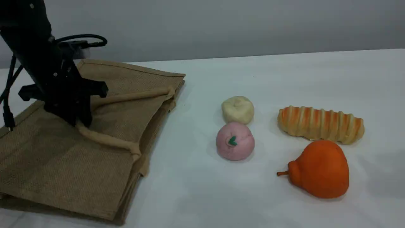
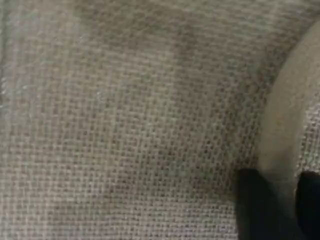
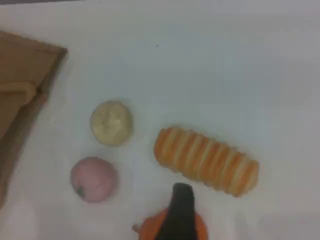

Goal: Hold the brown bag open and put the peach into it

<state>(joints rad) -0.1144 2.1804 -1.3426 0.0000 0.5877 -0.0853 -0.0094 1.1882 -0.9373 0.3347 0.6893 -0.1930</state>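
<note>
The brown bag (image 1: 63, 164) lies flat on the left of the table, its mouth toward the fruit; its corner shows in the right wrist view (image 3: 20, 80). My left gripper (image 1: 81, 122) is down on the bag's upper beige handle (image 1: 107, 139). In the left wrist view, my left gripper (image 2: 282, 205) has its two dark tips on either side of that handle (image 2: 285, 130), shut on it. The pink peach (image 1: 235, 141) (image 3: 94, 179) sits mid-table. My right gripper is outside the scene view; its one visible fingertip (image 3: 181, 205) hovers above the table, nothing in it.
A cream bun (image 1: 237, 109) sits just beyond the peach. A striped bread roll (image 1: 320, 123) and an orange pear (image 1: 319, 169) lie to the right. The right fingertip hangs over the pear (image 3: 150, 229). White table spreads between the bag and the peach.
</note>
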